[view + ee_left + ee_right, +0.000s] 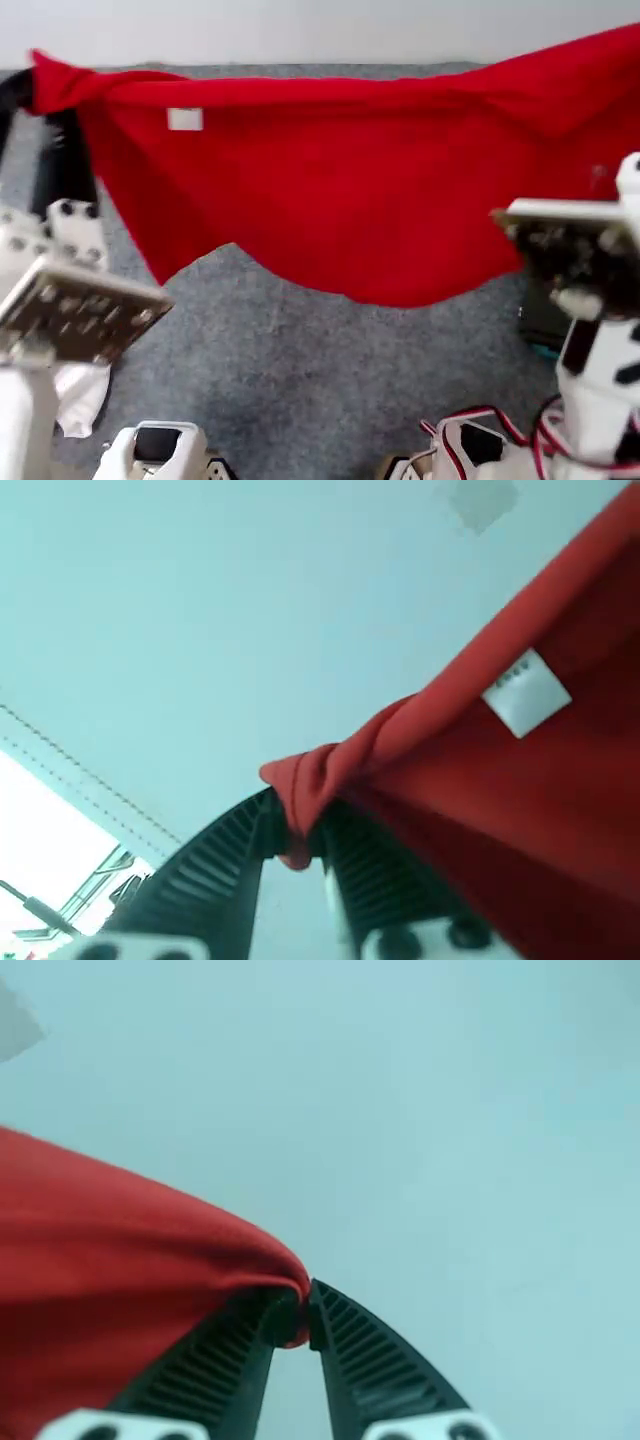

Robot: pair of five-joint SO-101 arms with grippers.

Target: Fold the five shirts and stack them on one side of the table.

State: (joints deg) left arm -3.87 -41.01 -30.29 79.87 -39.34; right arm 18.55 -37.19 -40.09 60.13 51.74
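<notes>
A red shirt [340,190] hangs stretched in the air above the grey table, sagging in the middle, with a white label [185,119] near its upper left. My left gripper [298,835] is shut on a bunched corner of the red shirt [480,780], held high at the left end in the high view. My right gripper [292,1320] is shut on the opposite corner of the red shirt [110,1280], at the raised right end. Both wrist views look up at the ceiling.
The grey carpet-like table surface [300,380] lies below the shirt. A white cloth [80,395] lies at the near left under the left arm. A dark object [540,320] sits at the right edge, behind the right arm.
</notes>
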